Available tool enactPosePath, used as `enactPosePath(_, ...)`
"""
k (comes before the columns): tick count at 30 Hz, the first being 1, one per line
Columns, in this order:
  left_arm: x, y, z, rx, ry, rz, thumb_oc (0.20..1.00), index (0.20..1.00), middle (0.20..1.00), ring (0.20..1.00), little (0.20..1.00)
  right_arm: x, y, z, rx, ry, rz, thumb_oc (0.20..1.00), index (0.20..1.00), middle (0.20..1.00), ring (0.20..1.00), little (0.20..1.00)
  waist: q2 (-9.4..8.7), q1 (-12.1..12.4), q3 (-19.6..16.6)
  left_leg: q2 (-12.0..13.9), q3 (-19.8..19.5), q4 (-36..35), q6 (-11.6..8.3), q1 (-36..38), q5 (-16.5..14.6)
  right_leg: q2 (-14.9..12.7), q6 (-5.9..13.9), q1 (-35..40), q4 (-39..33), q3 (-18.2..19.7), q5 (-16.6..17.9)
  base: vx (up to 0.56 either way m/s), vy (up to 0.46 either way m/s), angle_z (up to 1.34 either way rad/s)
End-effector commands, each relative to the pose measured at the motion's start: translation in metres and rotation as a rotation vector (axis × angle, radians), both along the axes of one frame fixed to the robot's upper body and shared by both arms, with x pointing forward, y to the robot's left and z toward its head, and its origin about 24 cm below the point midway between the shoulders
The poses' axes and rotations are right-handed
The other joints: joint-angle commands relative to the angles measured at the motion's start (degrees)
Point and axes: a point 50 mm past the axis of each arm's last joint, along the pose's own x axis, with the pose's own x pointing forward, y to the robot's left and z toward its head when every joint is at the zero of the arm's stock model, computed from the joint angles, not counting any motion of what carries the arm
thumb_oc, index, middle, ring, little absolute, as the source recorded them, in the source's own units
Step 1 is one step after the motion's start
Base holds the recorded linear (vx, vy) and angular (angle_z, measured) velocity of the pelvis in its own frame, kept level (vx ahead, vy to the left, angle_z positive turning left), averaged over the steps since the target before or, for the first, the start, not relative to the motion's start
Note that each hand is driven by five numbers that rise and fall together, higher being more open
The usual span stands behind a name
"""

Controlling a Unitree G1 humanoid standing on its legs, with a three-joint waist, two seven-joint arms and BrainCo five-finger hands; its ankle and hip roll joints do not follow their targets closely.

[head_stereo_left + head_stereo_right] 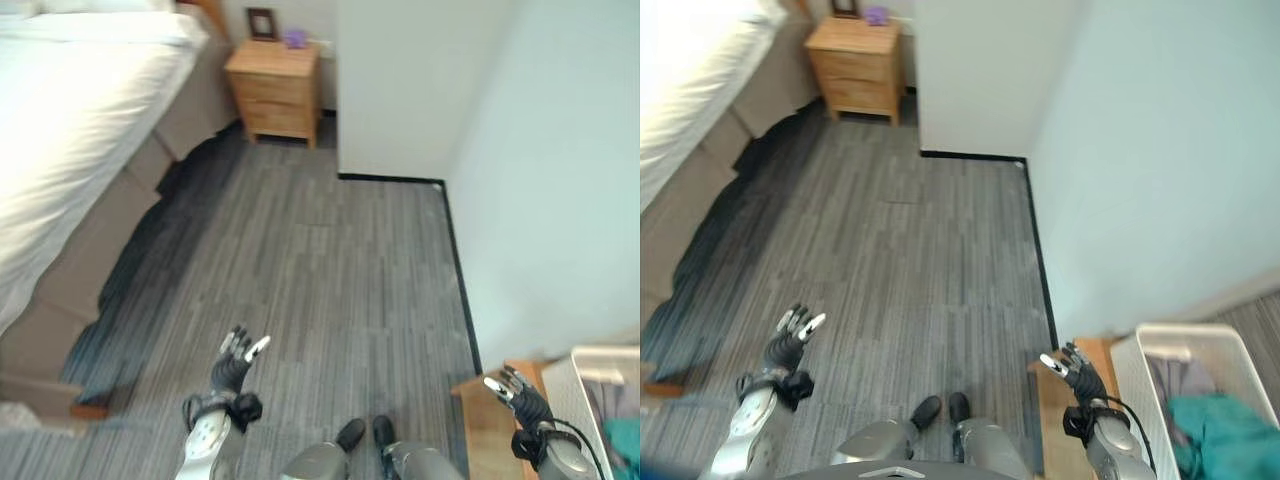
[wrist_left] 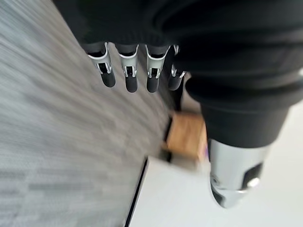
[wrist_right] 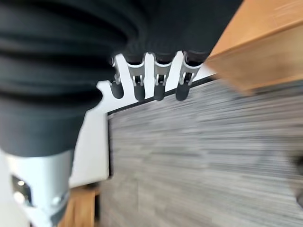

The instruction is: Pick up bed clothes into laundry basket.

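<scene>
Both hands hang empty, left hand and right hand with fingers spread; bed close by on the left, on the other side from the laundry basket.

White laundry basket, teal cloth, grey striped floor.

A bed lies far left, a nightstand just right of it; a laundry basket holding clothes sits near right.
</scene>
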Motion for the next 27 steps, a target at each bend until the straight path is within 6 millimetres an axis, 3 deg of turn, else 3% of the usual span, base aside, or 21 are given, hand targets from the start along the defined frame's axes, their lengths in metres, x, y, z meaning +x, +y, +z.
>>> enactPosePath(1,-0.006,0.021,0.018,0.059,-0.055,-0.011,1.0,1.0,1.0,1.0,1.0,0.014,-0.031,0.024,-0.086,-0.119,-0.093,1.0,1.0,1.0,1.0,1.0,1.33,-1.18,-0.06,5.67,12.28,12.6,-4.08,2.07,0.69,-6.06,7.89,4.59,-1.97,-5.59,-1.03,-0.15,-0.213,1.25)
enactPosePath(2,-0.005,0.022,0.019,0.067,-0.057,-0.016,1.0,1.0,1.0,1.0,1.0,0.013,-0.032,0.023,-0.083,-0.132,-0.123,1.0,1.0,1.0,1.0,1.0,1.22,-2.14,-0.61,8.14,18.68,14.03,-3.88,3.53,0.04,-6.51,7.74,4.79,-2.13,-8.99,-1.06,-0.1,-0.142,1.7)
enactPosePath(3,-0.005,0.022,0.019,0.068,-0.056,-0.015,1.0,1.0,1.0,1.0,1.0,0.013,-0.032,0.023,-0.083,-0.132,-0.123,1.0,1.0,1.0,1.0,1.0,1.31,-2.27,-0.54,8.28,18.5,14.39,-3.92,3.45,-0.23,-6.38,7.73,4.98,-2.17,-9.16,-1.11,-0.04,-0.172,2.52)
enactPosePath(4,0.001,0.021,0.025,0.093,-0.073,-0.048,1.0,1.0,1.0,1.0,1.0,0.01,-0.031,0.02,-0.062,-0.139,-0.169,1.0,1.0,1.0,1.0,1.0,2.19,-3.4,-1.46,10.78,23.72,15.0,-5.56,6.14,-2.16,-6.43,7.79,6.39,-3.06,-14.33,-2.83,-0.07,-0.124,2.64)
enactPosePath(5,0.004,0.02,0.027,0.114,-0.078,-0.055,1.0,1.0,1.0,1.0,1.0,0.005,-0.031,0.016,-0.051,-0.132,-0.192,1.0,1.0,1.0,1.0,1.0,2.51,-3.98,-1.58,11.08,25.6,14.6,-6.29,6.2,-1.58,-6.92,7.68,6.42,-2.37,-17.49,-3.13,-0.07,-0.124,1.83)
enactPosePath(6,0.004,0.02,0.027,0.114,-0.078,-0.055,1.0,1.0,1.0,1.0,1.0,0.005,-0.031,0.016,-0.051,-0.132,-0.192,1.0,1.0,1.0,1.0,1.0,2.49,-4.11,-1.6,11.05,25.47,14.61,-6.29,6.13,-1.55,-6.94,7.69,6.43,-2.35,-17.62,-3.16,-0.12,0.047,1.51)
enactPosePath(7,0.01,0.016,0.03,0.112,-0.099,-0.062,1.0,1.0,1.0,1.0,1.0,0.004,-0.024,0.012,-0.007,-0.129,-0.209,1.0,1.0,1.0,1.0,1.0,4.21,-4.55,-2.16,9.72,24.56,3.77,-6.88,8.41,-0.3,-6.98,8.53,6.5,-1.84,-20.02,-2.53,-0.06,0.112,2.2)
enactPosePath(9,0.008,0.015,0.031,0.114,-0.102,-0.053,1.0,1.0,1.0,1.0,1.0,0.006,-0.015,0.007,0.021,-0.117,-0.176,1.0,1.0,1.0,1.0,1.0,5.08,-4.98,-2.39,8.26,20.36,-3.44,-6.46,11.06,1.56,-6.81,8.73,6.4,-0.56,-20.23,-2.83,-0.03,0.12,2.1)
enactPosePath(12,0.002,0.019,0.028,0.153,-0.076,-0.041,1.0,1.0,1.0,1.0,1.0,0.012,-0.005,0.007,0.046,-0.119,-0.131,1.0,1.0,1.0,1.0,1.0,5.3,-5.27,-1.67,7.18,17.65,-4.01,-5.33,10.81,3.27,-6.97,8.39,4.45,2.09,-16.45,-2.15,-0.07,0.084,0.14)
enactPosePath(15,-0.003,0.022,0.021,0.159,-0.034,-0.056,1.0,1.0,1.0,1.0,1.0,0.013,0.003,0.005,0.067,-0.118,-0.104,1.0,1.0,1.0,1.0,1.0,6.25,-7.73,-0.81,5.78,12.66,-5.4,-3.93,10.24,4.11,-2.79,10.14,-0.64,6.4,4.68,-2.66,-0.06,0.078,0.37)
enactPosePath(16,-0.003,0.022,0.021,0.16,-0.035,-0.056,1.0,1.0,1.0,1.0,1.0,0.013,0.004,0.005,0.068,-0.119,-0.104,1.0,1.0,1.0,1.0,1.0,6.23,-7.53,-0.95,5.8,12.88,-5.46,-3.96,10.02,4.33,-2.73,10.11,-0.99,6.4,4.89,-2.42,-0.02,0.069,0.83)
enactPosePath(17,-0.005,0.02,0.017,0.15,-0.02,-0.062,1.0,1.0,1.0,1.0,1.0,0.011,0.007,0.002,0.064,-0.097,-0.093,1.0,1.0,1.0,1.0,1.0,6.71,-7.67,-0.89,5.03,10.96,-6.59,-3.79,10.26,5.16,-1.59,9.9,-1.54,5.88,9.17,-2.21,-0.03,0.027,0.53)
enactPosePath(20,-0.011,0.017,0.011,0.067,-0.021,0.002,1.0,1.0,1.0,1.0,1.0,0.017,0.012,-0.003,0.041,-0.068,-0.035,1.0,1.0,1.0,1.0,1.0,6.35,-5.66,-1.85,4.8,11.37,-6.86,-4.12,10.97,5.25,-2.6,9.5,2.28,-1.0,4.29,-0.51,0.02,-0.061,0.04)
enactPosePath(23,-0.02,0.006,-0.001,-0.046,0.01,0.047,1.0,1.0,1.0,1.0,1.0,0.025,0.018,0.0,0.031,-0.079,0.02,1.0,1.0,1.0,1.0,1.0,5.53,-4.21,-2.87,4.8,11.73,-6.36,-4.36,11.38,4.95,-2.44,9.61,4.93,-4.97,2.04,0.67,0.06,-0.08,-0.14)
enactPosePath(27,-0.031,0.003,-0.01,-0.055,0.062,0.05,1.0,1.0,1.0,1.0,1.0,0.03,0.023,0.004,0.019,-0.09,0.064,1.0,1.0,1.0,1.0,1.0,4.87,-2.9,-4.06,4.99,11.09,-6.0,-4.5,12.08,4.58,-2.53,9.78,7.21,-5.83,0.15,0.44,0.05,-0.043,0.11)
